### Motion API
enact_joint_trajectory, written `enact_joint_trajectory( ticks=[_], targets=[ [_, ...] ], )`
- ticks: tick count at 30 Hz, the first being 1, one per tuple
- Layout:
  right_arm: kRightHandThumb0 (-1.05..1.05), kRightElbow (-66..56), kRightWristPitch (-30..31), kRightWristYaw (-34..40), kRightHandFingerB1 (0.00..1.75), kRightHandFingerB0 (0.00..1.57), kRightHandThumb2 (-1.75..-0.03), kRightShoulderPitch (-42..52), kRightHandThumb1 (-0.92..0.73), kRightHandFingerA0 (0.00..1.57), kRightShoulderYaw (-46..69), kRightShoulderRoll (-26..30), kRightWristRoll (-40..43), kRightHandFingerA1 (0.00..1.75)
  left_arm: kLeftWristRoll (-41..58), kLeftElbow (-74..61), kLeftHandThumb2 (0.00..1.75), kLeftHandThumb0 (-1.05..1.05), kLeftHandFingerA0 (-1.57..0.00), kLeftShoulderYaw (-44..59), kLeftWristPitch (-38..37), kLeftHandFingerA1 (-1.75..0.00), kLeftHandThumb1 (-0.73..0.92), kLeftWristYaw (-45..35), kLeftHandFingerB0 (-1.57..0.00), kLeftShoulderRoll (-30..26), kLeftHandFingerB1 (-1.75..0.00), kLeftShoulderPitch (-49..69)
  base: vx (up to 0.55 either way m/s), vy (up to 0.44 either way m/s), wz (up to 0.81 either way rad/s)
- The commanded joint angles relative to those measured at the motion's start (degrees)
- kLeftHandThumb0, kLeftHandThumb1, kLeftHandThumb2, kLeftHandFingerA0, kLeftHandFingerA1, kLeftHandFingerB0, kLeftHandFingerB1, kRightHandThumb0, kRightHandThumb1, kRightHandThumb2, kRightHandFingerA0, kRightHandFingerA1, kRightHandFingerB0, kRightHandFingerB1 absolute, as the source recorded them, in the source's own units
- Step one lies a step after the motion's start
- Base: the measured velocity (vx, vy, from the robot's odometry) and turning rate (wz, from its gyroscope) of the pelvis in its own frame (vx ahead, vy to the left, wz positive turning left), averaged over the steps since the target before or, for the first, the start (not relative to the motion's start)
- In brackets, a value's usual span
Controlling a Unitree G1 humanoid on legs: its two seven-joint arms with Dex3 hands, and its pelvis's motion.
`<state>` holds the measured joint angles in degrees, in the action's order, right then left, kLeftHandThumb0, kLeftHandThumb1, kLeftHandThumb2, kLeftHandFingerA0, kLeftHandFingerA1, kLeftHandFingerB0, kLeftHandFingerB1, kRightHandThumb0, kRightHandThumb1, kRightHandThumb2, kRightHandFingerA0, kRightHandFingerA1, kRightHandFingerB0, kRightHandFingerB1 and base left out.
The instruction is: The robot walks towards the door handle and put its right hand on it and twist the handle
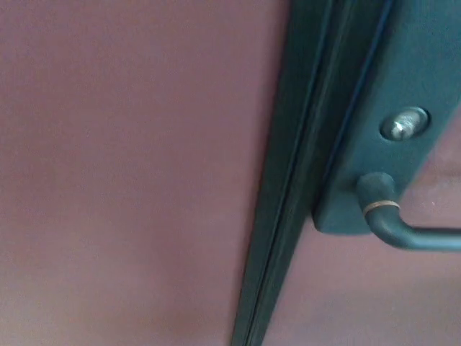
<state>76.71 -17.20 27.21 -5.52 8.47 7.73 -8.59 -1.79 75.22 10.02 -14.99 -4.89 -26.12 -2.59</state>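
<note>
A dark lever door handle [403, 227] sticks out of a dark metal plate [392, 130] at the right of the head view. Its bar runs level to the right and off the picture's edge, so its tip is hidden. A thin brass ring circles the handle's neck. Above it sits a round silver keyhole cylinder [403, 124]. Neither of my hands shows anywhere in the picture.
Two dull red door leaves [130, 173] fill the view very close up. A dark seam strip [288, 216] runs slantwise between them from top right to bottom middle.
</note>
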Motion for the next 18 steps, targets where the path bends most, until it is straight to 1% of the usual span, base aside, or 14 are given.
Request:
enact_joint_trajectory(
  ticks=[1, 5, 6, 9, 15, 17, 18],
  targets=[
    [-0.37, 0.6, 4.1, -4.1, 0.37, 0.46, -0.58, 0.5, -0.6, 0.49, 0.9, 0.5, 1.4, 0.4, -0.5, 0.1, 0.89, -0.2, -0.49, -0.4, -0.3, -0.78, 0.29, -0.7, -0.36, 0.2, -0.66, 0.7, 0.0, 0.0, 0.0],
    [-0.37, 0.6, 5.0, -4.5, 0.37, 0.46, -0.58, 0.5, -0.6, 0.49, 1.1, 0.6, 1.3, 0.4, -0.5, 0.1, 0.89, -0.2, -0.49, -0.4, -0.4, -0.78, 0.29, -0.6, -0.36, 0.2, -0.66, 0.8, 0.03, -0.024, -0.01],
    [-0.35, 0.8, 6.4, -4.7, 0.38, 0.44, -0.58, 0.8, -0.6, 0.5, 1.5, 0.7, 1.6, 0.42, -0.6, 0.1, 0.89, -0.21, -0.49, -0.4, -0.4, -0.78, 0.29, -0.7, -0.36, 0.1, -0.66, 1.4, 0.03, -0.117, 0.11],
    [-0.34, 0.8, 7.7, -4.7, 0.38, 0.44, -0.57, 0.8, -0.59, 0.5, 1.6, 0.7, 1.6, 0.43, -0.5, 0.5, 0.89, -0.21, -0.49, -0.4, 0.3, -0.78, 0.3, -0.3, -0.36, 0.3, -0.66, 1.1, -0.02, -0.154, 0.16],
    [-0.33, 0.5, 8.3, -5.0, 0.39, 0.44, -0.57, 0.9, -0.59, 0.5, 2.1, 0.6, 1.8, 0.44, -0.8, 0.5, 0.89, -0.2, -0.49, -0.6, 0.3, -0.78, 0.3, -0.1, -0.36, 0.3, -0.66, 1.2, -0.02, -0.051, -0.02],
    [-0.33, 0.7, 8.3, -6.7, 0.39, 0.43, -0.59, 1.8, -0.61, 0.58, 3.0, 0.4, 2.7, 0.48, -1.0, 0.3, 0.9, -0.19, -0.49, -0.8, -0.5, -0.78, 0.29, -0.5, -0.36, 0.3, -0.66, 2.1, -0.01, 0.088, -0.04],
    [-0.33, 0.7, 8.3, -7.7, 0.39, 0.43, -0.59, 2.0, -0.61, 0.58, 3.7, 0.3, 3.2, 0.48, -1.1, 0.2, 0.9, -0.19, -0.49, -0.9, -0.7, -0.78, 0.29, -0.3, -0.36, 0.4, -0.66, 2.2, -0.03, 0.111, -0.36]
  ],
)
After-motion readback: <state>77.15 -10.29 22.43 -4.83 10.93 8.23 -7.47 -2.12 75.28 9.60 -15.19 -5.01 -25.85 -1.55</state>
